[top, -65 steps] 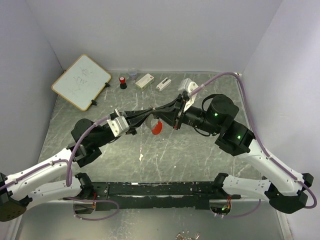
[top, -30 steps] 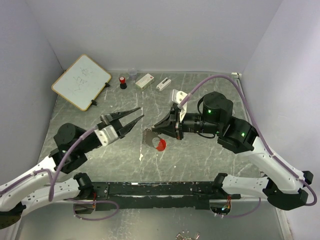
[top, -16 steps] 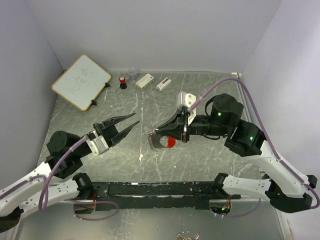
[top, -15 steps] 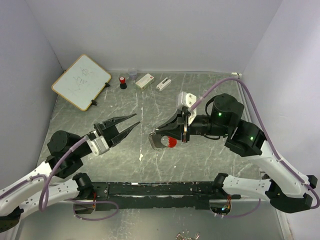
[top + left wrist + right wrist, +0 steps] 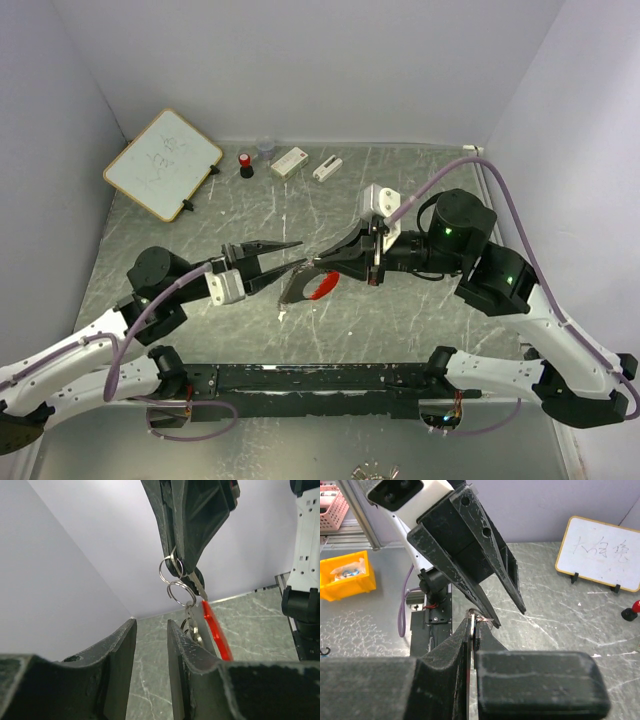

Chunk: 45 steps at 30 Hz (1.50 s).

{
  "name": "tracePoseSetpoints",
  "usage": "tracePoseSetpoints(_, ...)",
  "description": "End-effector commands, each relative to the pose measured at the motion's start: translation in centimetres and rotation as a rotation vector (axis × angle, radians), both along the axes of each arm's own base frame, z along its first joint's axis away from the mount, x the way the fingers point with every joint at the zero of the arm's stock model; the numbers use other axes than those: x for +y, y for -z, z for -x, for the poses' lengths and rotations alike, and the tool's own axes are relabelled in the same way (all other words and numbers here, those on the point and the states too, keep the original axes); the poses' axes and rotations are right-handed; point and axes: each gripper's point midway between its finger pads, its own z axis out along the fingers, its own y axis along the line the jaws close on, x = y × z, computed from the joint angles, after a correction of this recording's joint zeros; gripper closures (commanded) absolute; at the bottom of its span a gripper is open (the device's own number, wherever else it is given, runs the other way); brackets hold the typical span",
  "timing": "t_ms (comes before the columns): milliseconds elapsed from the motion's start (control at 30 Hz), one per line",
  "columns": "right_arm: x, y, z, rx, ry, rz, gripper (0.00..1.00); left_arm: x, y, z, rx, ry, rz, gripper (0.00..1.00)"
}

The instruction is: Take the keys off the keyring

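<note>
My right gripper [image 5: 312, 265] hangs above the middle of the table, shut on the silvery rings of the keyring [image 5: 303, 276]. The red crescent clip [image 5: 320, 287] and several keys [image 5: 293, 290] dangle below it. In the left wrist view the rings [image 5: 172, 575], keys [image 5: 192, 625] and clip [image 5: 217, 632] hang from the right gripper's tips [image 5: 180, 565]. My left gripper [image 5: 298, 254] is open and empty; its tips stand right beside the rings. Its right finger [image 5: 187, 645] is next to the keys. In the right wrist view my right gripper [image 5: 475, 622] pinches thin metal, and the left gripper [image 5: 509, 618] points in from above.
A small whiteboard [image 5: 163, 162] stands at the back left. A red-capped black bottle [image 5: 244, 164], a clear cup [image 5: 265, 149] and two small white blocks [image 5: 290, 161] sit along the back wall. A yellow bin [image 5: 345, 575] lies beyond the table.
My left gripper has swung right and opened; its tips are now at the keyring. My right gripper has shifted slightly, still holding the ring, and the red clip has swung.
</note>
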Motion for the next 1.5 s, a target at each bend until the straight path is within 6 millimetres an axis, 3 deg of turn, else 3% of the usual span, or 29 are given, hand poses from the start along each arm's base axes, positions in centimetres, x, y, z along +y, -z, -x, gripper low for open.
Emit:
tracePoseSetpoints(0,-0.3,-1.8,0.2,-0.046,-0.002,-0.059,1.00,1.0,-2.8,1.1,-0.030,0.026,0.102,0.59)
tracePoseSetpoints(167,-0.2,-1.6,0.1,-0.044,0.001,-0.059,1.00,2.2,-3.6,0.4,-0.010,-0.035,0.194,0.60)
tracePoseSetpoints(1067,-0.2,-1.4,-0.2,-0.049,0.013,-0.060,1.00,0.3,-3.9,3.0,0.031,0.160,0.175,0.59)
tracePoseSetpoints(1467,-0.2,-1.5,-0.1,-0.045,0.013,-0.064,1.00,-0.3,-3.3,2.9,0.051,0.179,0.164,0.59)
